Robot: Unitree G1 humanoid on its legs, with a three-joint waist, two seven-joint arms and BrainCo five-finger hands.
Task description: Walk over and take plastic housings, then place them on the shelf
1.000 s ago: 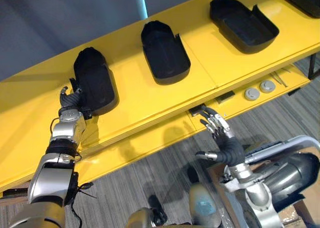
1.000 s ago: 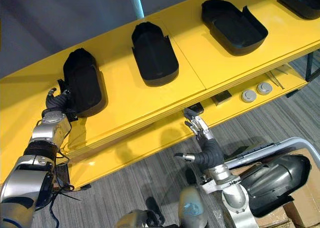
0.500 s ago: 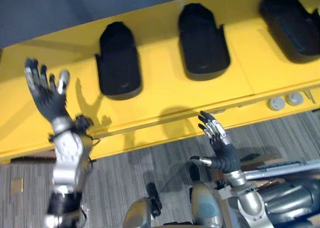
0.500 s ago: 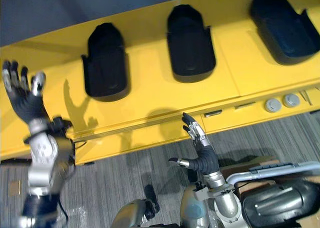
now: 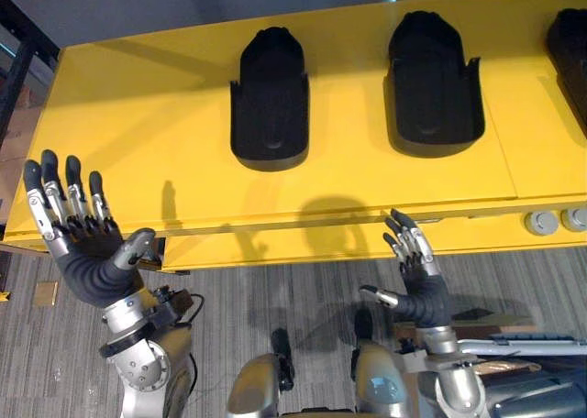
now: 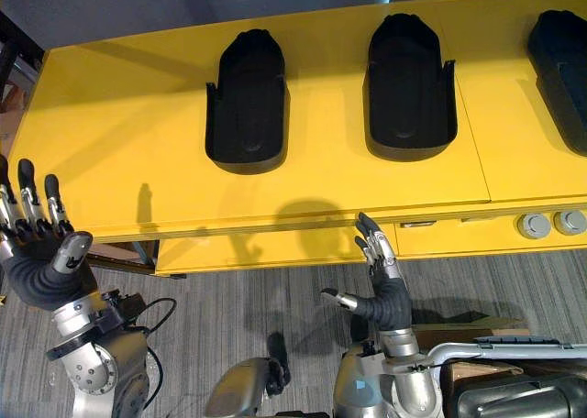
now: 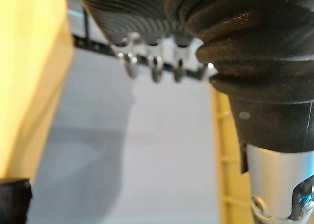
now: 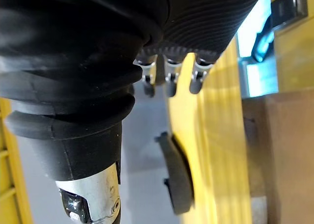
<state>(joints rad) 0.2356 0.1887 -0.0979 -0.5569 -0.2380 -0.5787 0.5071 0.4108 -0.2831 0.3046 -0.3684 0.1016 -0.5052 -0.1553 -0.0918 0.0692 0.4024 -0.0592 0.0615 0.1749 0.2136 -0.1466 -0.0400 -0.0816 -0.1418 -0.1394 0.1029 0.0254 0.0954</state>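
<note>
Release looks done: the left hand (image 5: 87, 253), gripping the leftmost housing (image 5: 269, 102) a second ago, has drawn back to 8 o'clock, fingers spread and empty. The right hand (image 5: 417, 280) hangs open at 5 o'clock. That housing lies on the yellow shelf (image 5: 138, 125) at 12 o'clock, so this placement seems complete.

On the yellow shelf (image 5: 138, 134) lie a left housing (image 5: 269, 102), a middle housing (image 5: 433, 93) and a right housing (image 6: 564, 70), well apart.
</note>
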